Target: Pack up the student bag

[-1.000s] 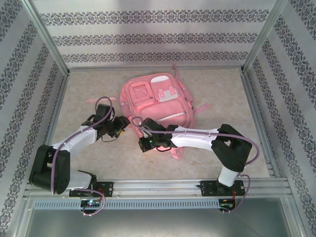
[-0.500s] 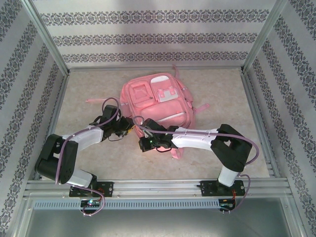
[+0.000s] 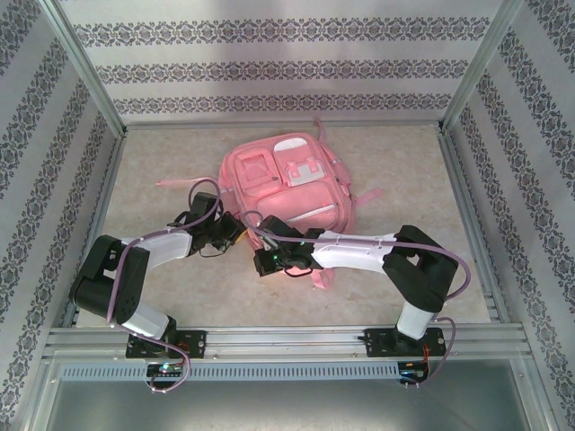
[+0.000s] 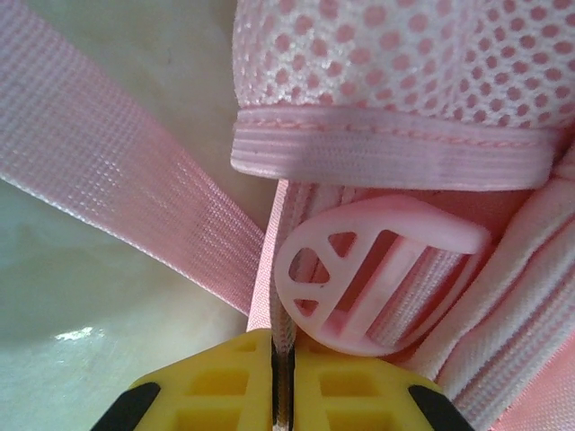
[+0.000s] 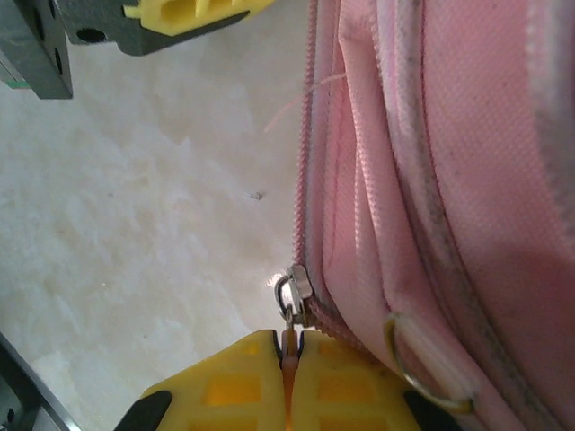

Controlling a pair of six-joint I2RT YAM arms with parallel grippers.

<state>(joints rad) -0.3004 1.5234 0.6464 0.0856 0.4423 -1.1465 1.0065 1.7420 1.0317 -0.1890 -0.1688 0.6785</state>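
Note:
The student bag (image 3: 283, 184), a pink backpack, lies flat mid-table with both arms at its near-left corner. My left gripper (image 3: 234, 227) is shut on the edge of a thin pink strap (image 4: 279, 269), just left of a pale pink plastic buckle (image 4: 377, 278). A wide pink strap (image 4: 117, 171) runs off to the left, and mesh padding (image 4: 395, 72) sits above. My right gripper (image 5: 289, 346) is shut on the orange zipper pull (image 5: 288, 339), with the metal slider (image 5: 295, 292) at the end of the bag's side zip (image 5: 305, 162). The left gripper's yellow fingers (image 5: 193, 13) show beyond it.
The beige tabletop (image 3: 180, 287) has free room on the left, front and right of the bag. Patterned walls and a metal frame (image 3: 85, 90) close in three sides. A rail (image 3: 287, 341) runs along the near edge.
The left arm has swung right toward the bag's corner and its jaws have closed on the thin strap. The right arm and the bag have stayed put.

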